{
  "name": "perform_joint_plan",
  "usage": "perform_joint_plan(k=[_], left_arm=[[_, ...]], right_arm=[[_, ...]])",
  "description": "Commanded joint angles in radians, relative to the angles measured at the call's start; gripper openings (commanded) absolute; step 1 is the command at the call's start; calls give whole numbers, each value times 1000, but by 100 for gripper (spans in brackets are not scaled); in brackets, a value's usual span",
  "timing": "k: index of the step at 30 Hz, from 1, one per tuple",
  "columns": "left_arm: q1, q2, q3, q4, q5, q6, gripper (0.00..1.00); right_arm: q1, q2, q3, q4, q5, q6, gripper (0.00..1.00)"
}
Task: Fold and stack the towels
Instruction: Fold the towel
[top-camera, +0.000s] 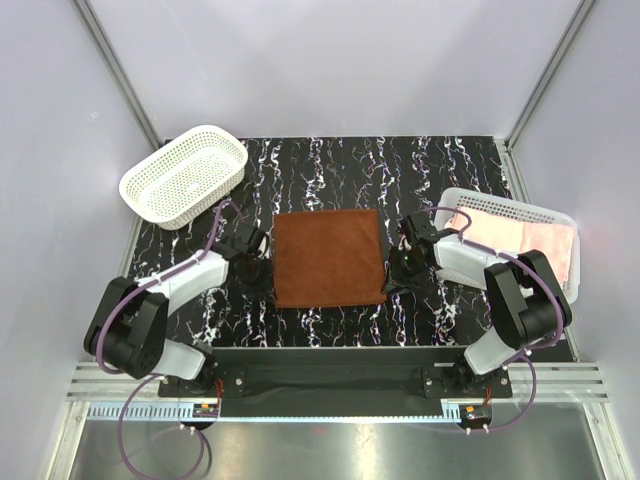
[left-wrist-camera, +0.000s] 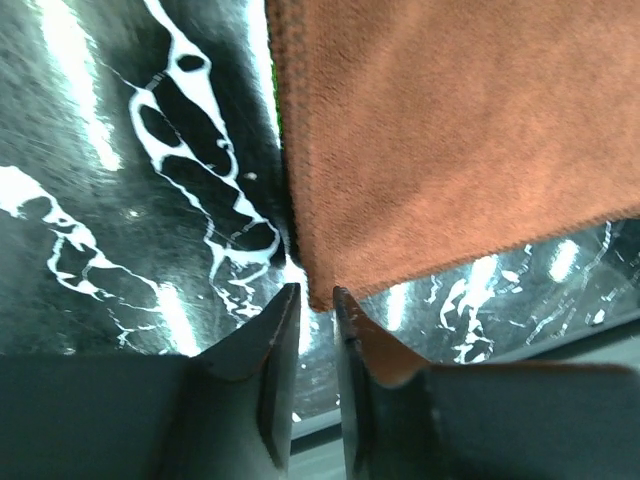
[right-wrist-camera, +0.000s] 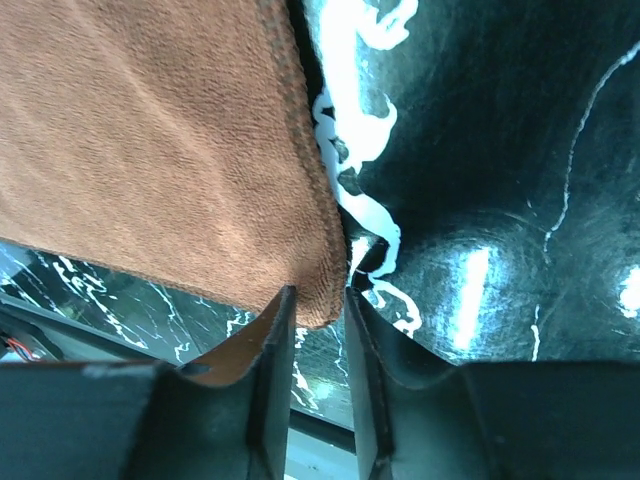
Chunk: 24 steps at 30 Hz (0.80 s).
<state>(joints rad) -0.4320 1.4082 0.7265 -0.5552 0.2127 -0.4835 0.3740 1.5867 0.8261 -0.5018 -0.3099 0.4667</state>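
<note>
The brown towel (top-camera: 329, 258) is soft cloth with a short, fuzzy, matt pile and a stitched hem. The table top (top-camera: 440, 170) is smooth and glossy, black with white marbling, and shows bright glare. The left basket (top-camera: 185, 178) and right basket (top-camera: 497, 207) are white plastic lattice, faintly shiny. The pink towel (top-camera: 530, 245) is matt cloth. The left gripper (left-wrist-camera: 316, 290) has dark, smooth, matt fingers (left-wrist-camera: 250, 380).

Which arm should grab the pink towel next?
Likely right: the right gripper sits beside the basket holding the pink towel; the left gripper is across the rust-brown towel.
</note>
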Motion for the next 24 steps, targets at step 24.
perform_joint_plan(k=[24], left_arm=[[-1, 2, 75, 71, -47, -17, 43]], right_arm=[[8, 35, 111, -43, 51, -37, 29]])
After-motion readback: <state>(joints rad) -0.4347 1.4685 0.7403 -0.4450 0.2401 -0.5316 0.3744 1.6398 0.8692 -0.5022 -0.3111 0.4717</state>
